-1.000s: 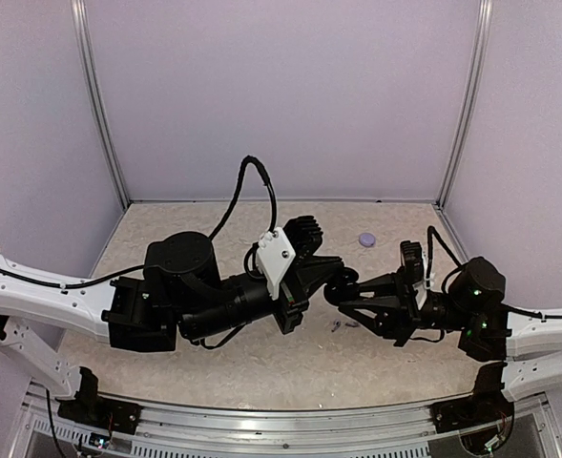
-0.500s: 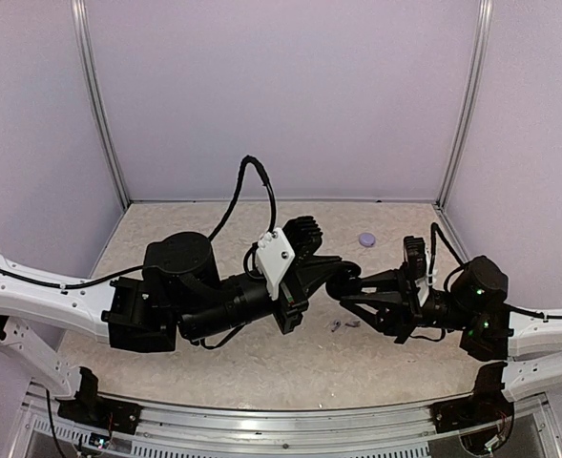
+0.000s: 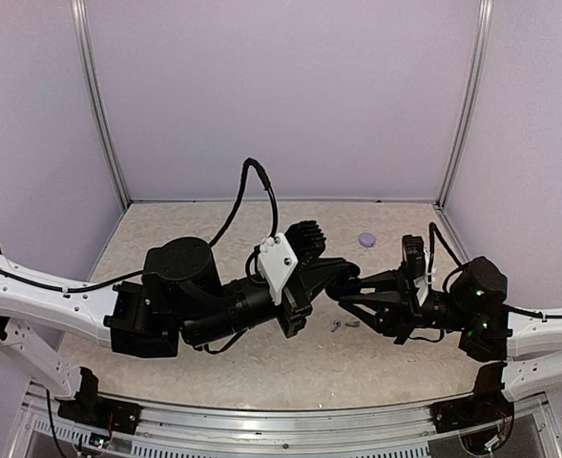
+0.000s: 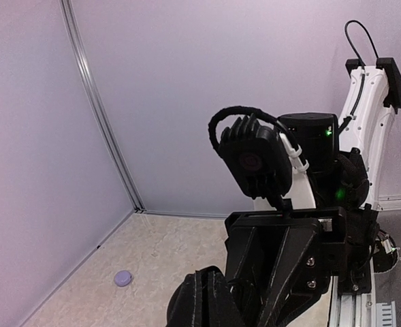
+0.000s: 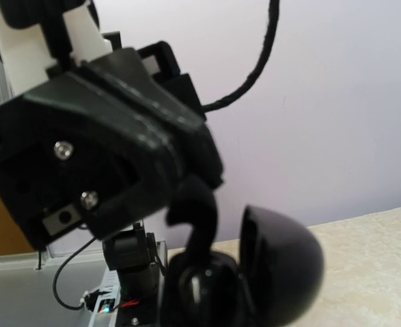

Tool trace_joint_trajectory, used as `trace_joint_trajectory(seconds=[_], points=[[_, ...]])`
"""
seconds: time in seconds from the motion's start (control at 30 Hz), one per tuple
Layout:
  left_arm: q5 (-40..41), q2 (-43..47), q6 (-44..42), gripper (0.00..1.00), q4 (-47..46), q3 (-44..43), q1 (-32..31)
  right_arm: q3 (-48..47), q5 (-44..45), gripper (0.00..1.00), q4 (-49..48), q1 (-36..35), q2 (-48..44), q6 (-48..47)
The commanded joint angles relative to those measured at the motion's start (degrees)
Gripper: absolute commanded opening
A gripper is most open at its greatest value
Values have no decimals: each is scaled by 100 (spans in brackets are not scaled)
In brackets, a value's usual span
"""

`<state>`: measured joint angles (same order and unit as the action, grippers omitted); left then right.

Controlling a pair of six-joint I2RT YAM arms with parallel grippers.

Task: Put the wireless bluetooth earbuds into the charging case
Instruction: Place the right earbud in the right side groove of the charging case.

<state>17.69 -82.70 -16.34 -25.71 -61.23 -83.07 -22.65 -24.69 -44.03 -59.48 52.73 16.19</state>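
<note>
Both arms meet in mid-air, on the near side of the small round pale-lavender disc, which sits on the speckled beige tabletop (image 3: pixel 261 372). The two tiny pale earbuds (image 3: pixel 343 325) lie nearer than the disc and well apart from it. The left hand (image 3: pixel 330 275) is clamped fully closed. The right hand (image 3: pixel 349 289) looks pinched on the open glossy black charging case (image 5: pixel 282 262), likely steadying it. So both hands are busy at the case.
</note>
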Motion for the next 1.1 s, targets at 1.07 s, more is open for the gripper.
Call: trace_joint_trajectory(seconds=[1.07], points=[[211, 66, -18, 12, 9, 388, -201, -55, 128, 1, -286, -18, -278, -36]])
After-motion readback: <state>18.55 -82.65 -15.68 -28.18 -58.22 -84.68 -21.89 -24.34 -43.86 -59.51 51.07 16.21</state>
